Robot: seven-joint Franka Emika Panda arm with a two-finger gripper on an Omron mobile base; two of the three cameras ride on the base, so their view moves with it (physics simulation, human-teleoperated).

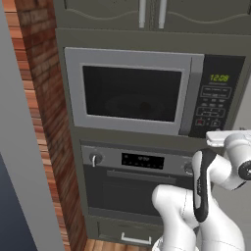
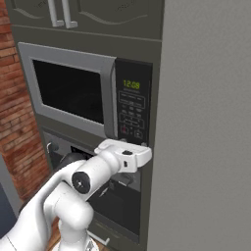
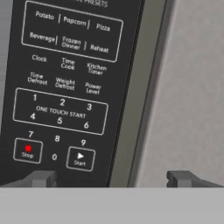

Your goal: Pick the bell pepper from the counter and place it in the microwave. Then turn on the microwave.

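The microwave [image 1: 131, 92] is built into the dark cabinet wall, its dark glass door shut, and green digits glow on its black keypad panel [image 2: 133, 106]. My gripper [image 3: 111, 179] is open and holds nothing. Its two dark fingertips [image 3: 41, 178] stand wide apart, close in front of the keypad's lower rows. The Start button [image 3: 80, 158] lies just above and between the fingertips, with the red Stop button [image 3: 27, 150] to its left. In the right base view the gripper [image 2: 125, 153] sits level with the panel's lower edge. The bell pepper and the counter are out of view.
A knobbed oven [image 1: 139, 181] sits directly under the microwave, and cabinet doors with silver handles [image 1: 151, 13] sit above it. A red brick wall [image 1: 46, 122] stands to the left. A plain grey side panel [image 2: 206, 127] rises right of the keypad.
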